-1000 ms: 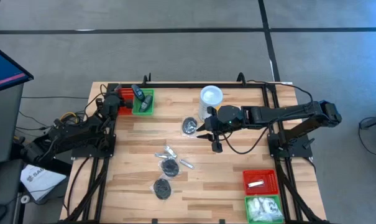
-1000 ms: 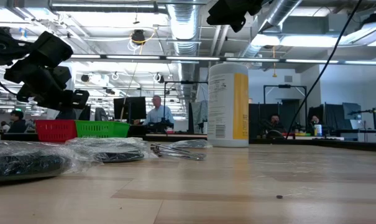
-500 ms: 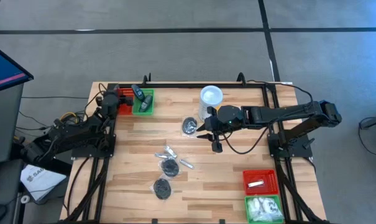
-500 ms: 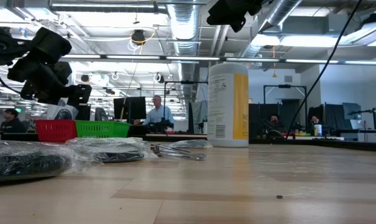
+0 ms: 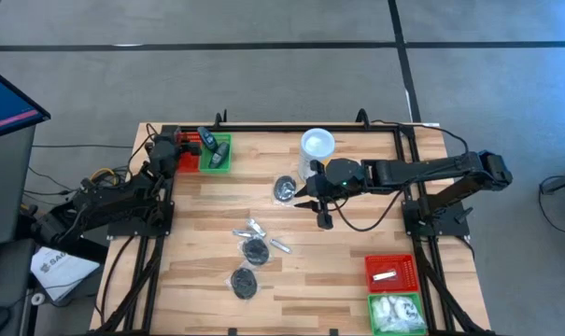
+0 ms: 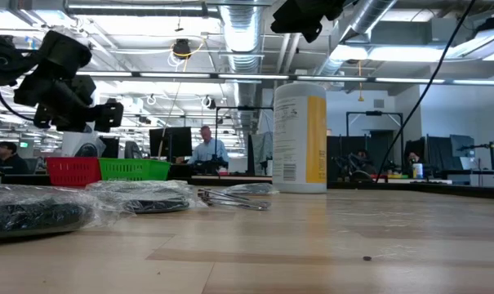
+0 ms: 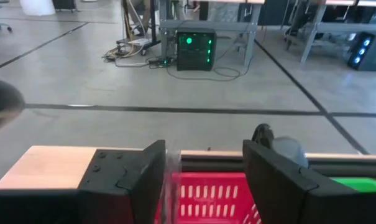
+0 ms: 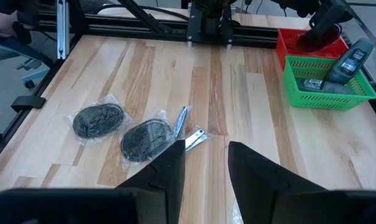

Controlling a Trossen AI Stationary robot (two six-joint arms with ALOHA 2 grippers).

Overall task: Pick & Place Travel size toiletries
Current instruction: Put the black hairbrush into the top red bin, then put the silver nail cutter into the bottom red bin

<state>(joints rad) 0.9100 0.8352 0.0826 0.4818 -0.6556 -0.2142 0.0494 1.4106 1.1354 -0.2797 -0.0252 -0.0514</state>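
Observation:
Three dark pucks in clear wrap lie on the table [image 5: 285,189] [image 5: 255,249] [image 5: 244,282], with silvery tubes [image 5: 249,229] [image 5: 280,245] between them. Two pucks [image 8: 99,120] [image 8: 146,138] and the tubes [image 8: 186,129] show in the right wrist view. A small dark bottle [image 8: 350,59] leans in the far green basket [image 5: 215,152]. My right gripper [image 5: 316,207] [image 8: 205,168] hovers open above the table's middle, beside the far puck. My left gripper [image 5: 166,149] [image 7: 203,180] [image 6: 67,82] hangs open over the far red basket [image 7: 206,196].
A tall white canister with a white lid [image 5: 317,145] [image 6: 300,137] stands just beyond my right gripper. Near the table's right near corner sit a red basket [image 5: 391,271] with a white packet and a green basket [image 5: 397,313] with white packets. People sit in the room behind.
My left gripper has risen a little over the far red basket and tipped slightly, as the low view shows. My right arm and the things on the table have kept still.

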